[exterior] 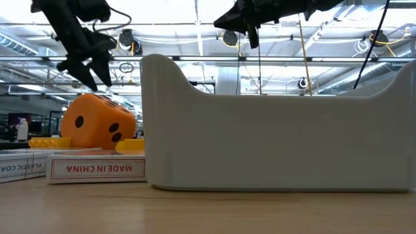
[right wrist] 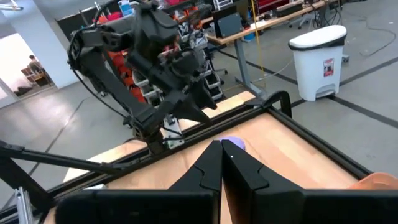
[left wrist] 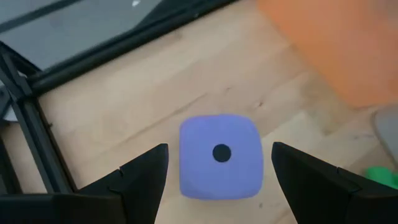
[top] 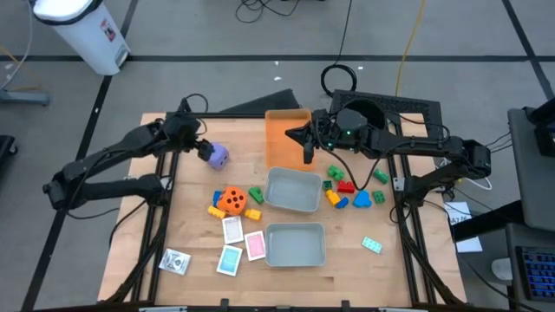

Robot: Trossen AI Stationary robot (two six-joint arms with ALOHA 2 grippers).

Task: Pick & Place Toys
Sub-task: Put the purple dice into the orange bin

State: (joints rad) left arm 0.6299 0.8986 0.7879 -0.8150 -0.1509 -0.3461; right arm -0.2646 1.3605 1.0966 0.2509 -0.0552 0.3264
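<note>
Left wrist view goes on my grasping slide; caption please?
Left gripper with open jaws above the purple die on the wooden table.

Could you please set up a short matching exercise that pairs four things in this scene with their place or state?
Things:
1. purple die
2. orange die
3. right gripper
4. teal brick

Places or states:
A. shut, above the flat orange tray
B. alone on the table, right of the near grey tray
C. below the open fingers of the left gripper
D. left of the far grey tray, among bricks

Pairs: 1-C, 2-D, 3-A, 4-B
</note>
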